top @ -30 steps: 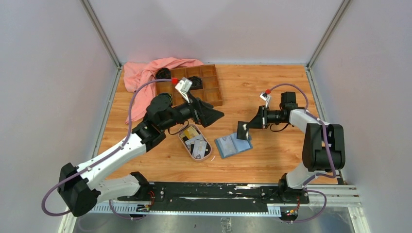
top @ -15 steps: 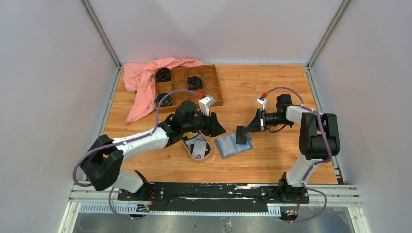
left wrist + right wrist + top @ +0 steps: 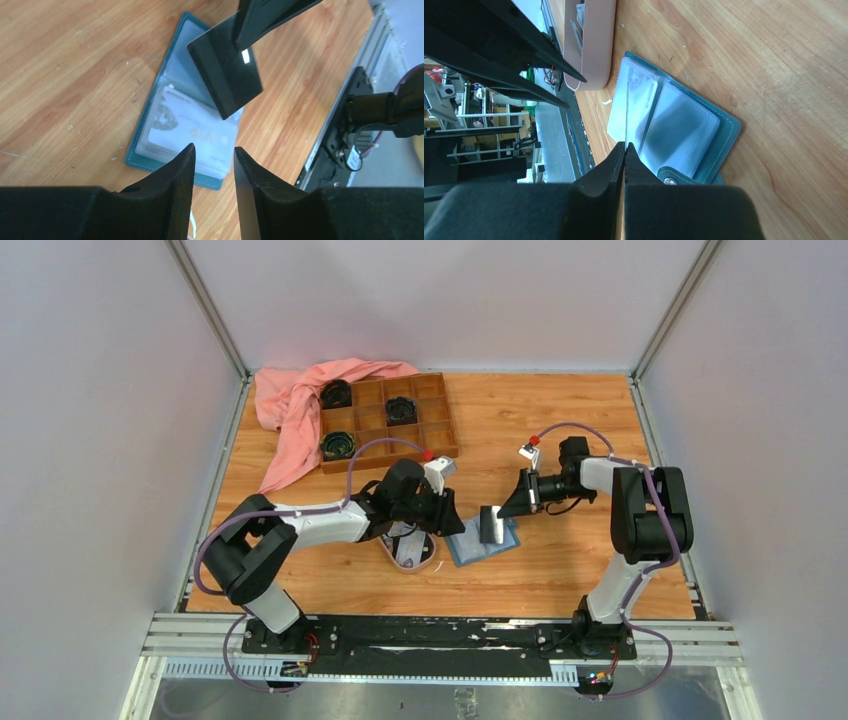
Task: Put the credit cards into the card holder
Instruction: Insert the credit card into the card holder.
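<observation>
Because your right gripper (image 3: 624, 148) is clamped on just one edge of the black card (image 3: 226, 75) above the open card holder (image 3: 175, 125), and your left gripper (image 3: 213, 150) hovers nearby with jaws apart and empty, the card could pivot or push the unpinned holder away.

We see a teal-blue wallet (image 3: 175, 125) with pale, glossy slots, a black card (image 3: 225, 75) bearing a small white mark, a pink dish (image 3: 591, 40), a salmon-pink cloth (image 3: 295, 405), a brown tray (image 3: 440, 415) and an orange, wood-grained table (image 3: 560, 420).
</observation>
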{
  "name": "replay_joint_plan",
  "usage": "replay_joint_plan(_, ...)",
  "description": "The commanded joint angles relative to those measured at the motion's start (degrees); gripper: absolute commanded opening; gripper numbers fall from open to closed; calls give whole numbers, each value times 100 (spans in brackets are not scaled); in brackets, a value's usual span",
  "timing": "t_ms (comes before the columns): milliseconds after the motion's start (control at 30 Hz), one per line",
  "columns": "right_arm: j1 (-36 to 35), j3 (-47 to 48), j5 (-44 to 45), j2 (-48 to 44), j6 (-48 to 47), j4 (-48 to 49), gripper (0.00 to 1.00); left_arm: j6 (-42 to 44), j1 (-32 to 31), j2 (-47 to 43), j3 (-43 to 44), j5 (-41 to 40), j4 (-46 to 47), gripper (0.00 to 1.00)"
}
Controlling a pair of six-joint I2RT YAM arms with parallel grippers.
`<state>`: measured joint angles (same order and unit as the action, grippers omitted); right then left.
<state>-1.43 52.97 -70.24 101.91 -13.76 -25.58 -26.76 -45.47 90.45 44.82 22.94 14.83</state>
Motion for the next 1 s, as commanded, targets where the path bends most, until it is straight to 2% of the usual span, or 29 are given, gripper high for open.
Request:
replay_joint_plan(0, -93, 151, 107, 78, -127, -166, 0, 126, -49, 362, 77, 17, 99, 38)
replay_joint_plan(267, -94, 187, 369, 143, -136, -166, 0, 120, -58, 621, 121, 17, 108, 38)
replay_joint_plan(800, -294, 187, 340, 329, -171, -201, 0, 54, -58, 1002, 98, 28, 108, 36)
replay_joint_plan(967, -384, 274, 529, 410, -389, -502, 0, 27, -58, 1031, 80, -53, 102, 36)
